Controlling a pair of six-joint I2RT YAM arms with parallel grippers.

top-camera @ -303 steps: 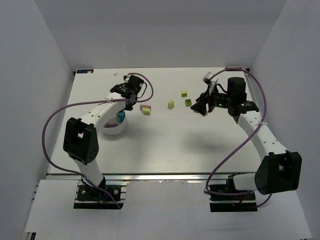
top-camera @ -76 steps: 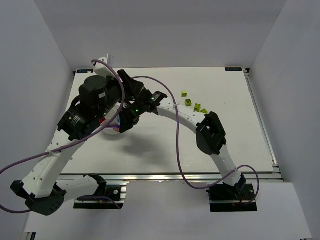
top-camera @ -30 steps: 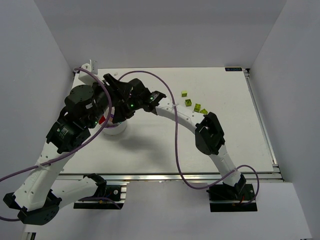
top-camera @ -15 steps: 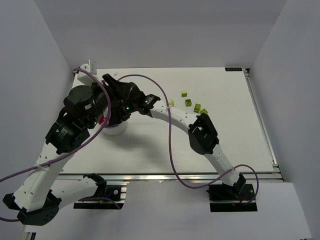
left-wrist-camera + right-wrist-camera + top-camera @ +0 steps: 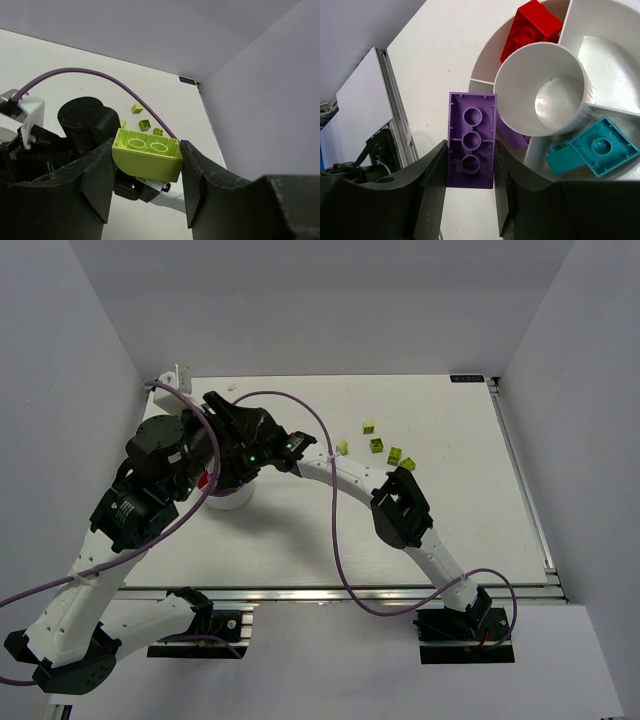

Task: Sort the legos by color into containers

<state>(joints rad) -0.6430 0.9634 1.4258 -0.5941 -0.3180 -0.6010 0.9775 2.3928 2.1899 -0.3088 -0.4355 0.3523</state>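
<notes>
Ten seconds back the two arms worked well apart. Since then the right arm has swung across the counter, and in the last second it has slid a little further left. The right tool now hangs at the outer edge of the dish, clenched on a purple brick with its underside toward the wrist camera. Just beside it another purple piece shows in a wedge, while a red brick and a teal brick lie in wedges of their own. We judge the purple brick is nearly placed and needs only a small shift inward before it is let go. The left tool has barely moved in that last second. It is raised high beside the dish, gripping a lime brick, apparently waiting its turn. Several loose lime bricks lie on the counter well to the right, so sorting is far from finished.
</notes>
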